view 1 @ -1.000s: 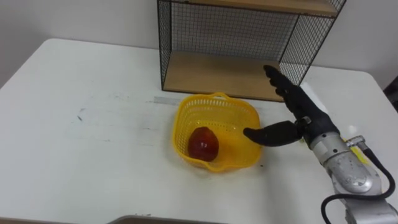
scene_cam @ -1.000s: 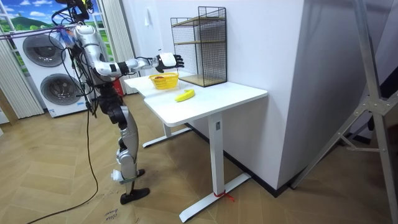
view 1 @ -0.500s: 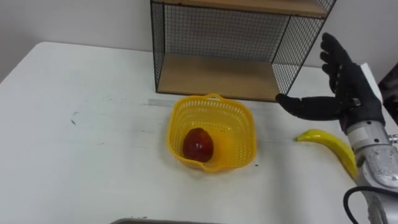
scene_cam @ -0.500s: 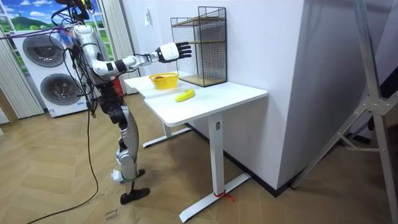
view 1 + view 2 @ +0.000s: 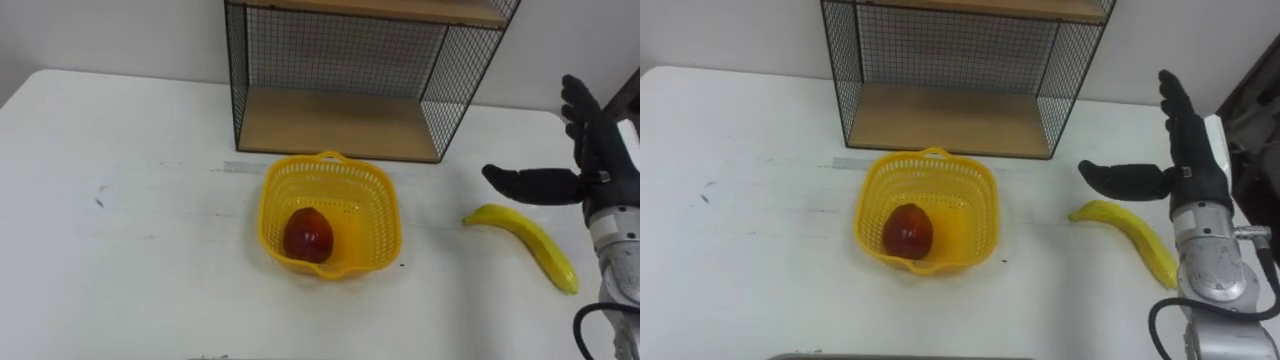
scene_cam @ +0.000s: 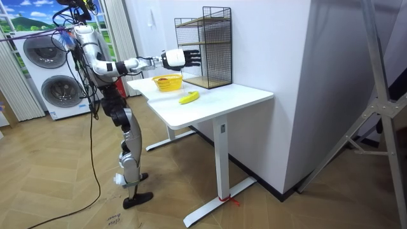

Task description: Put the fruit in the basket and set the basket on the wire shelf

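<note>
Your view: white table with the wire shelf at its back. The yellow basket holds one red fruit. The banana lies on the table right of the basket, slanting far-left to near-right. The right hand is beside it, spread and empty.

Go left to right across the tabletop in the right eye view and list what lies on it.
dark mark → yellow basket with the red fruit inside it → banana
</note>
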Motion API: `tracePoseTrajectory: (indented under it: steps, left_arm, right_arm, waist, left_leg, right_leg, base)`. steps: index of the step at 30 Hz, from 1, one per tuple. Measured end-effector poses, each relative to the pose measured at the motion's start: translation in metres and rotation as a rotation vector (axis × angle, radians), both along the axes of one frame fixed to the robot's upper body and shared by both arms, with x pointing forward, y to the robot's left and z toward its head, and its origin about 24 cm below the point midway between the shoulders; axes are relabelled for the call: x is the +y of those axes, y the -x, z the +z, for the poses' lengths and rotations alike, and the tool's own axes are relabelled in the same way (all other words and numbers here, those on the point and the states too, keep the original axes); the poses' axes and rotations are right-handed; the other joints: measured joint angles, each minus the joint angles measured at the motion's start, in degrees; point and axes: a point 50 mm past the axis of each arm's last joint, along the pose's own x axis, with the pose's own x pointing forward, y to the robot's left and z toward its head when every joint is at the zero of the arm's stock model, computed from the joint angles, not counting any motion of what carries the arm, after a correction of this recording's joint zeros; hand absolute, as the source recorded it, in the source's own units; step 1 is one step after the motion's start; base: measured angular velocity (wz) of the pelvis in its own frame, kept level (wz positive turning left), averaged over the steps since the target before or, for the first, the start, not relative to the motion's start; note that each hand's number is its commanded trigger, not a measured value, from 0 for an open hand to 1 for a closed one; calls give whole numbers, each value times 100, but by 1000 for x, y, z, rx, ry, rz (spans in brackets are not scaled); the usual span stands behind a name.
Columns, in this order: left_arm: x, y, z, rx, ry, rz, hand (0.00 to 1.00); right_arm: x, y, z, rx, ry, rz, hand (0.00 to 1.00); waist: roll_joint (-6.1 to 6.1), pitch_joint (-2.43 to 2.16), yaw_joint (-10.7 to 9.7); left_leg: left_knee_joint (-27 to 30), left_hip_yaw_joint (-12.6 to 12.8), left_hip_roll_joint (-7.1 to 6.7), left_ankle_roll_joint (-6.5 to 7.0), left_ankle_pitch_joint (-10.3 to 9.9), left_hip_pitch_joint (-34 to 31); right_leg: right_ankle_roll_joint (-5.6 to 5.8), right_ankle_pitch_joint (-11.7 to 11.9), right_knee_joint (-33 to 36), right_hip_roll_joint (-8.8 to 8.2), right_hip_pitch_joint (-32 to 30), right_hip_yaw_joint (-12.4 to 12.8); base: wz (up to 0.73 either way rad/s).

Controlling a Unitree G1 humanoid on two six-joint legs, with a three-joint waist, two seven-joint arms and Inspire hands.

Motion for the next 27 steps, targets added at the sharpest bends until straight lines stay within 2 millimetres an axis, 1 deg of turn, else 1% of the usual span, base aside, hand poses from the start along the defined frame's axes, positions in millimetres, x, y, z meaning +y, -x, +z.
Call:
tracePoseTrajectory:
  steps: [6, 10, 15, 18, 25, 27]
  left_arm:
    - [1, 3, 0, 15, 14, 14, 0]
    - [6, 1, 2, 13, 10, 9, 0]
    - [12, 1, 4, 14, 12, 4, 0]
    - [12, 2, 4, 21, 24, 7, 0]
    - [12, 4, 4, 24, 32, 10, 0]
    - [13, 5, 4, 24, 38, 23, 0]
  right_arm:
    - [-3, -1, -5, 28, -3, -2, 0]
    - [-16, -11, -14, 91, 2, -37, 0]
    - [-24, -14, -16, 120, 34, -54, 0]
    - [-27, -16, -17, 143, 37, -48, 0]
    - [-29, -16, -20, 171, 37, -26, 0]
    - [-34, -14, -25, 206, 31, -28, 0]
  waist:
    - [-18, 7, -4]
    - [-100, 9, -12]
    - [-150, 5, 13]
    - [-150, 5, 9]
    - [-126, 1, 14]
    - [-99, 2, 16]
  left_leg:
    - [-1, -8, 0, 0, 0, -9]
    - [40, -25, 0, 0, 0, -13]
    - [35, -34, 1, 0, -1, -26]
    - [37, -32, -1, 0, -1, -23]
    - [43, -31, 0, 0, -1, -28]
    - [45, -33, 0, 0, -1, -32]
  right_leg:
    - [0, 0, -2, -2, -12, -17]
    - [0, 0, 1, -8, -2, -77]
    - [0, 0, 8, -13, 8, -140]
    - [0, 0, 11, -15, 10, -140]
    - [0, 0, 10, -16, 10, -144]
    - [0, 0, 6, -17, 12, -148]
  base:
    - [0]
    - [2]
    - [0]
    - [0]
    - [0]
    - [0]
